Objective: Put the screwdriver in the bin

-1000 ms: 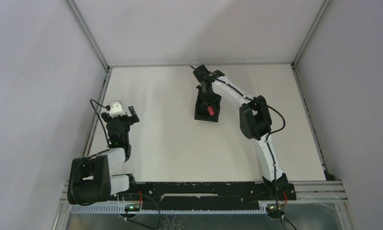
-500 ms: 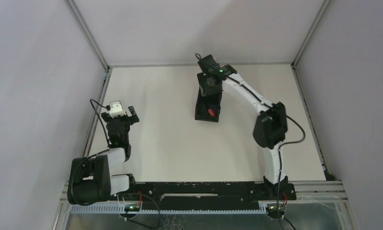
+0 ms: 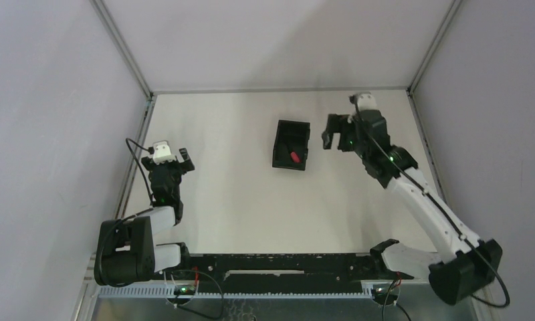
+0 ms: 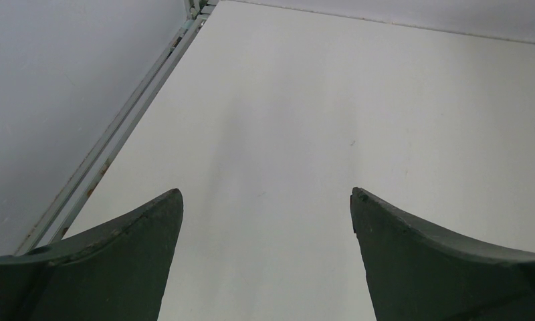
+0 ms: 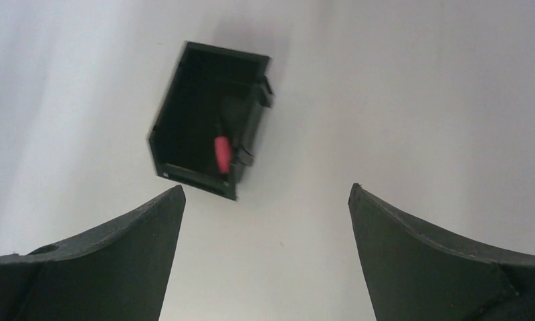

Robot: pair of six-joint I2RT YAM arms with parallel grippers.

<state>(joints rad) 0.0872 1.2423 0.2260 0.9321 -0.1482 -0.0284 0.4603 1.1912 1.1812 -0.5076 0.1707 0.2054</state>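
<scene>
- Inside the black bin (image 5: 191,107), on its floor and close to one long wall: screwdriver (image 5: 222,154), red handle toward the end nearer the arm bases, thin dark shaft pointing toward the far end.
- Wholly within the rim as far as both views show; no part seen hanging over an edge.
- Judged: placement done, task's main step complete.
- Right gripper (image 3: 337,140): off to the right of the bin, apart from it, jaws spread wide, nothing between them; not touching bin or screwdriver.
- Left gripper (image 4: 266,194): over bare table near the left edge, well apart from the bin, jaws likewise spread and empty.
- Left to do, as a judgement only: at most, bringing the right arm back toward its base; nothing further owed to the screwdriver itself.
- Bin upright on the white table (image 3: 231,194), roughly mid-table toward the far side, open top facing up.
- Surroundings: grey enclosure walls (image 3: 51,134) on three sides, aluminium frame rail (image 4: 118,144) along the left table edge, black base rail with cabling at the near edge.
- Obstructions: none found between either gripper and the bin.
- Risk noted: right gripper near enough to the bin that a careless sweep leftward could knock it; otherwise no hazard observed.
</scene>
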